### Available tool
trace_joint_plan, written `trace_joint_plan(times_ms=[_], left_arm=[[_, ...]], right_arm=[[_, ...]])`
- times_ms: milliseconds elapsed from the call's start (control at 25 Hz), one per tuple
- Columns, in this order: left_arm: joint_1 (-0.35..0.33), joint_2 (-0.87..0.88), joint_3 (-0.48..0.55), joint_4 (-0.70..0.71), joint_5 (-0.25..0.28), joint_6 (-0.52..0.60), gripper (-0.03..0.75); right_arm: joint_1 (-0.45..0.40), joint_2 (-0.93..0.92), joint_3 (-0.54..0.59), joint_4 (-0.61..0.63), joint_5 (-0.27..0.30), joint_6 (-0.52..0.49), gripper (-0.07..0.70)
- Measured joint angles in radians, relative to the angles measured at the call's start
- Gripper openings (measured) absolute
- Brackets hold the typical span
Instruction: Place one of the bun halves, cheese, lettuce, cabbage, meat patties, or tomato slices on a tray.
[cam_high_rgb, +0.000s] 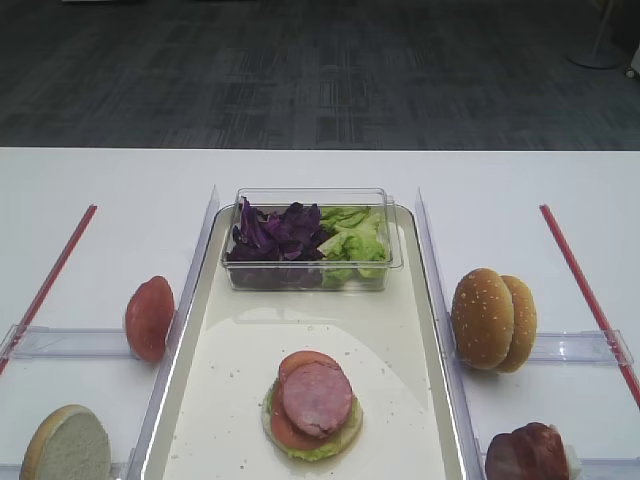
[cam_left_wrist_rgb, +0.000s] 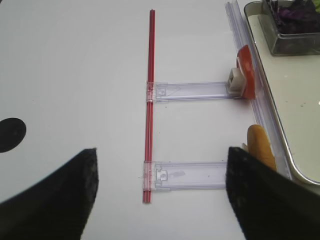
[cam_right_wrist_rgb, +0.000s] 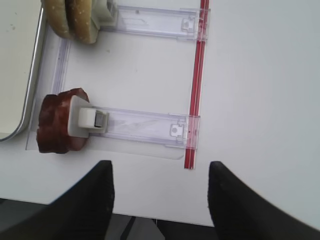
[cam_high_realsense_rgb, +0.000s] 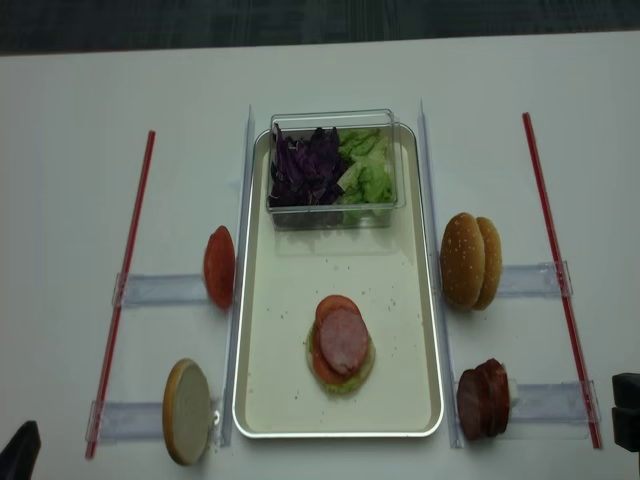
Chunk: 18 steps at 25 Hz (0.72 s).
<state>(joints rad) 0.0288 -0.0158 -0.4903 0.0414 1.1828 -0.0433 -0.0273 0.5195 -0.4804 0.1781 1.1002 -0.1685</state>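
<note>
Beyond the right gripper's (cam_right_wrist_rgb: 159, 200) partly open, empty fingers (cam_right_wrist_rgb: 90, 200) stand the meat patties (cam_right_wrist_rgb: 56, 121).

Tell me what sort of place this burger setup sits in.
Probably a lab or office test bench, not a kitchen: a plain white table on grey carpet, ingredients standing in clear plastic holders between red guide strips, and a half-built burger on the tray.
</note>
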Motion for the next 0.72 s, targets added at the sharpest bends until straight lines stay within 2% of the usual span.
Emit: trace_joint_plan(times_ms=[320,720], left_arm=[[0.0,0.0,0.0,0.0,0.0,0.0,0.491],[0.0,0.0,0.0,0.0,0.0,0.0,0.491]], right_arm=[[0.0,-0.109,0.0,0.0,0.009,-0.001,0.445],[0.0,-0.121,0.0,0.0,0.012,-0.001,0.445]])
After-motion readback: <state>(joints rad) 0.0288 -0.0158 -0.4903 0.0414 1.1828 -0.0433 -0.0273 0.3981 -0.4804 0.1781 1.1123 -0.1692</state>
